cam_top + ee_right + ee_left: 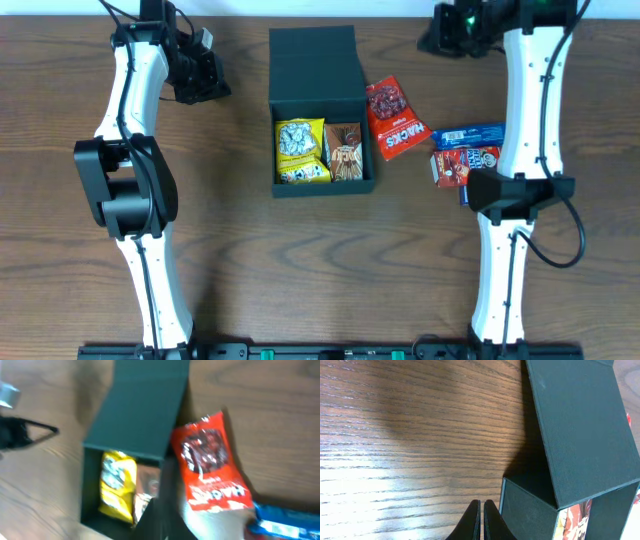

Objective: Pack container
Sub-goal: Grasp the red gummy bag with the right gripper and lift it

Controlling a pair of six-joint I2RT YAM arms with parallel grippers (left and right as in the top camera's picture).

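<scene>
Left gripper (481, 506): near the desk's (230, 250) far-left corner, above bare wood just left of the container. Fingers pressed together, nothing between them.

Container (315, 100): middle of the desk, toward the far edge. Lid (314, 60) folded back flat toward the far edge, box open. Inside, side by side: two yellow packets (301, 151) on the left, brown packet (345, 153) on the right. They appear to fill most of the floor.

Loose on the desk right of the container: red packet (395, 118) just beside the box's right wall. Further right, two blue packets (468, 134) and red-and-white packet (460, 166), partly under the right arm.

Right gripper (450, 35): raised near the far-right corner. Wrist view is blurred, so I cannot tell how far the jaws stand apart; no packet seen in them.

Judgement: packing is part done, three in and four out. Next is probably the red packet, the nearest. It calls for the right gripper to come down over it with jaws spread, pinch an edge and carry it over the right wall.
</scene>
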